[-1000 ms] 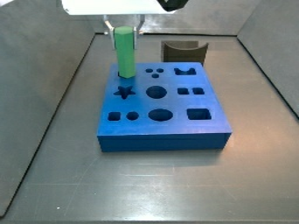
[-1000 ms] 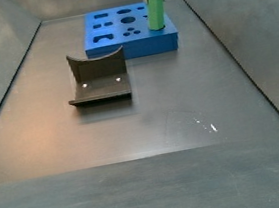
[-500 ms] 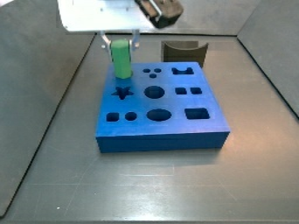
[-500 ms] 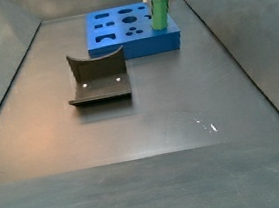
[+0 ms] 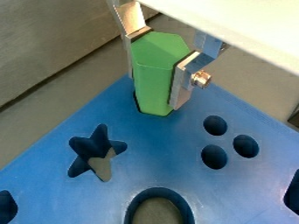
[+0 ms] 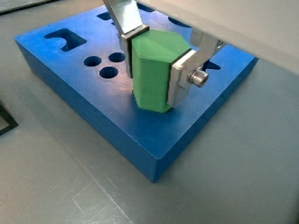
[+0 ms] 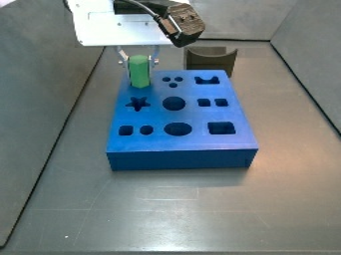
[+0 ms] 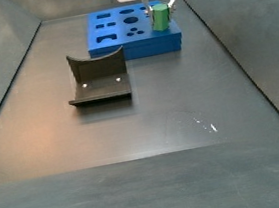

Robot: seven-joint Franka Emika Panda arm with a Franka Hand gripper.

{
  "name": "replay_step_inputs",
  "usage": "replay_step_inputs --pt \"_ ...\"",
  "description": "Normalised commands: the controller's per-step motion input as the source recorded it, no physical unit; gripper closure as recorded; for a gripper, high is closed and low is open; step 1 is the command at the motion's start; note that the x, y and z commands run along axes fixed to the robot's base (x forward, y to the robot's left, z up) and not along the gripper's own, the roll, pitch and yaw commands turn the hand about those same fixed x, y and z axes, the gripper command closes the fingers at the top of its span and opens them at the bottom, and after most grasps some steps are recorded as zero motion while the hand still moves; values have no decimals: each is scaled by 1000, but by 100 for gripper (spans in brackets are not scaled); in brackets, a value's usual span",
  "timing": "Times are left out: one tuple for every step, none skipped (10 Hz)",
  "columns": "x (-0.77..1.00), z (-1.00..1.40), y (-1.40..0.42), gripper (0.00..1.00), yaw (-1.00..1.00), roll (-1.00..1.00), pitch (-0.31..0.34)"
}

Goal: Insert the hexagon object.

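The gripper stands low over a corner of the blue block, its silver fingers clamped on the flat sides of the hexagon object, which hangs upright between them. In both wrist views the green peg's lower end sits well below the block's top face, so the insertion appears under way. Doing it well likely means keeping the peg vertical, its flats matched to the hole, pressing straight down and releasing only once it is seated. A star-shaped hole lies just beside the gripper, with round holes near on its other side. The fixture stands well apart from the gripper on the bare grey floor, inside sloping grey walls.
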Motion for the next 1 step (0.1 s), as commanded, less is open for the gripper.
replay_step_inputs --pt "0 0 14 100 0 0 0"
